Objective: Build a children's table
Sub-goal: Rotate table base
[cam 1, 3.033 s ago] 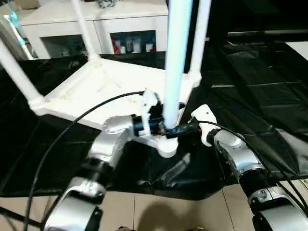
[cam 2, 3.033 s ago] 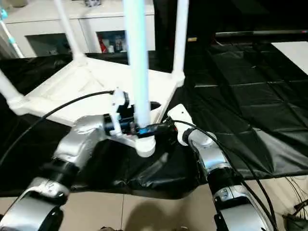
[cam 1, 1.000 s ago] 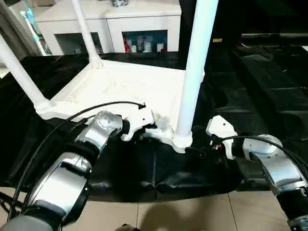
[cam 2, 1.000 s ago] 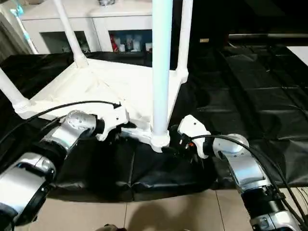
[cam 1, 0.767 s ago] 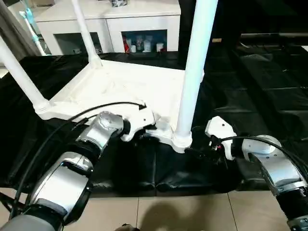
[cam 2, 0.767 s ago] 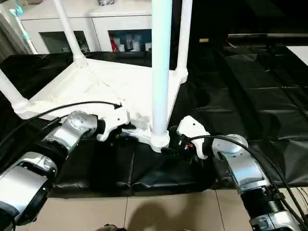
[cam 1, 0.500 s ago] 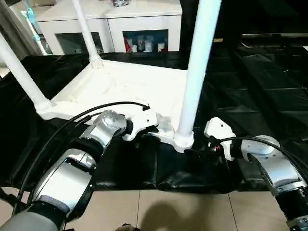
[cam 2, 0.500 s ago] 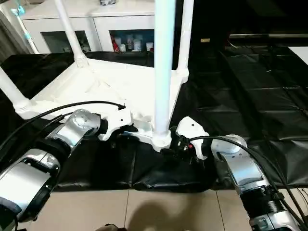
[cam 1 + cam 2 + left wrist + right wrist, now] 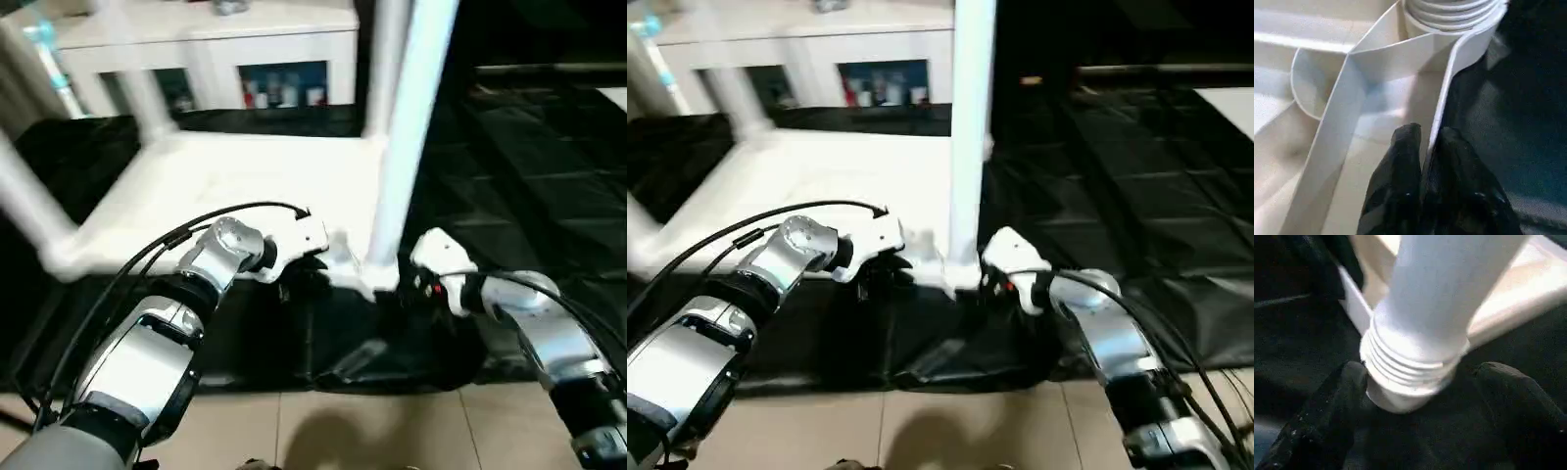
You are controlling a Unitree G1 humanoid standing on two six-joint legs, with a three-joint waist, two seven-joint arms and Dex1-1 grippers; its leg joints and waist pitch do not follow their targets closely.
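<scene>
Upturned top on the black table, both tools at its near corner

The top lies underside up on the black-covered table, legs rising from its corner sockets; the near leg stands in the socket closest to the robot. The left tool is clamped on the top's thin raised rim just beside that socket, one finger inside the rim and one outside. The right tool is spread wide, its two fingers on either side of the ribbed foot of the near leg without gripping it. A white cabinet with glass doors stands behind the table
</scene>
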